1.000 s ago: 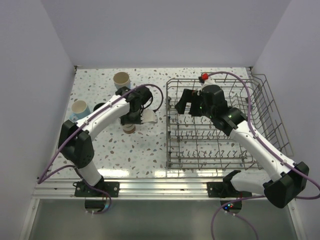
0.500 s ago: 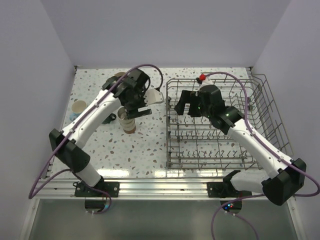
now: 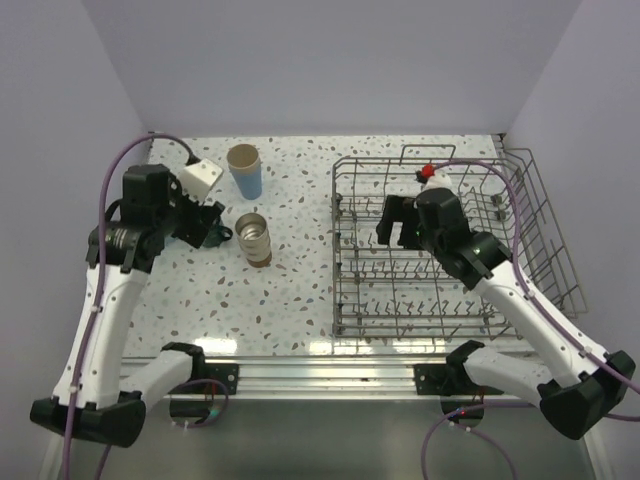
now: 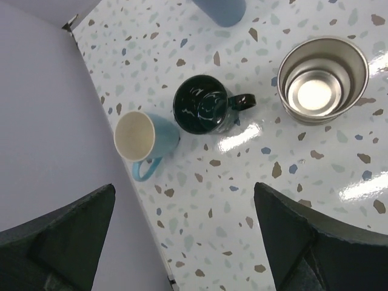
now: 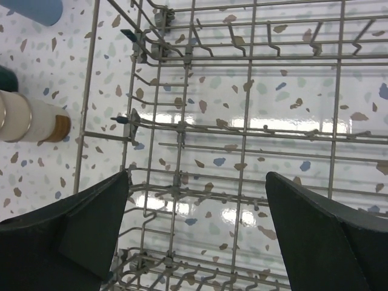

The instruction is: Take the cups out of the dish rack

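The grey wire dish rack (image 3: 520, 200) stands on the right, and no cup shows inside it. My right gripper (image 3: 397, 222) hangs open over its left half, with only bare tines (image 5: 182, 130) between the fingers (image 5: 197, 233). Left of the rack a short beige-and-brown stack of cups (image 3: 255, 240) stands upright, its shiny inside (image 4: 321, 82) facing up. Behind it is a light blue tumbler (image 3: 245, 172). A dark teal mug (image 4: 203, 112) and a light blue mug (image 4: 145, 138) sit near the left wall. My left gripper (image 3: 208, 228) is open and empty (image 4: 185, 242) above them.
White walls close the table on the left (image 4: 42, 121), back and right. The rack's raised wire side (image 3: 550, 230) runs along the right. Speckled tabletop (image 3: 280, 300) lies between the cups and the rack.
My left gripper opened, left the stack of cups and swung back toward the left wall. My right gripper shifted slightly right over the rack.
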